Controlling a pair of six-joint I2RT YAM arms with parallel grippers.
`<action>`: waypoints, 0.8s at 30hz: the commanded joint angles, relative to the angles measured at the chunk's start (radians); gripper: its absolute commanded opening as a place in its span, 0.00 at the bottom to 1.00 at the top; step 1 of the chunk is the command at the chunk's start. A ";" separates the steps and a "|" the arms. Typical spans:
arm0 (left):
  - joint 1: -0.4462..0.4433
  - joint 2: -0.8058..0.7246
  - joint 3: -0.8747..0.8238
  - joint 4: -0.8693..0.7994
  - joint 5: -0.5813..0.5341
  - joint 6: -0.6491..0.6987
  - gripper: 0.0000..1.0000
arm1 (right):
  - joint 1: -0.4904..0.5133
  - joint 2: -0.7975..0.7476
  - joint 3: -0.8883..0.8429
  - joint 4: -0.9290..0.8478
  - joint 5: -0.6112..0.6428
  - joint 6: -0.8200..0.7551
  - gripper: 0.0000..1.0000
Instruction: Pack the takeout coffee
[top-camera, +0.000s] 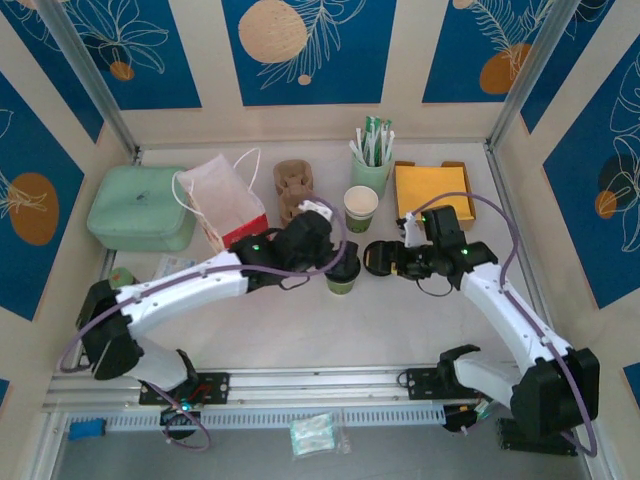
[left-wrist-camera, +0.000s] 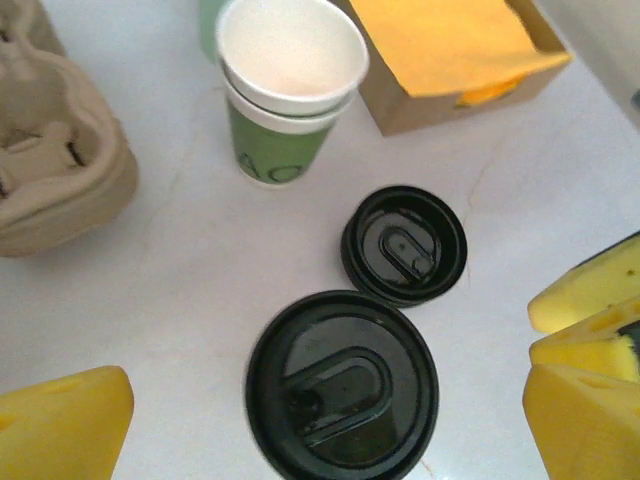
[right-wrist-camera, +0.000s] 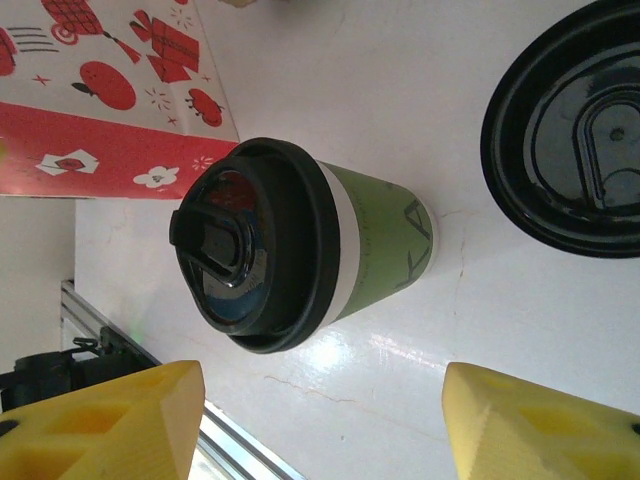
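The takeout coffee (top-camera: 343, 278) is a green-banded white cup with a black lid on, standing at mid-table. From above, its lid (left-wrist-camera: 340, 385) lies between the yellow fingers (left-wrist-camera: 60, 425) of my left gripper (left-wrist-camera: 330, 425), which stands wide open over it without touching. My right gripper (top-camera: 390, 258) is just right of the cup, also open, with bare table between its fingers (right-wrist-camera: 110, 420). The lidded cup (right-wrist-camera: 300, 245) sits a little ahead of the right gripper (right-wrist-camera: 325, 430). A loose black lid (left-wrist-camera: 404, 245) lies flat beside the cup.
Stacked open cups (top-camera: 360, 207) stand behind the coffee, with the mint tumbler of sticks (top-camera: 372, 165) farther back. The cardboard carrier (top-camera: 293, 187), a red-and-white bag (top-camera: 225, 200), a napkin box (top-camera: 432, 190) and a green container (top-camera: 140, 207) line the back.
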 joint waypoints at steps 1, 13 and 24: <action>0.044 -0.044 -0.093 -0.018 0.054 -0.058 0.99 | 0.043 0.056 0.059 -0.050 0.050 -0.029 0.64; 0.110 -0.068 -0.249 0.111 0.166 -0.095 0.99 | 0.103 0.226 0.166 -0.046 0.103 -0.048 0.56; 0.119 -0.011 -0.244 0.150 0.199 -0.083 0.99 | 0.128 0.290 0.168 -0.026 0.135 -0.048 0.53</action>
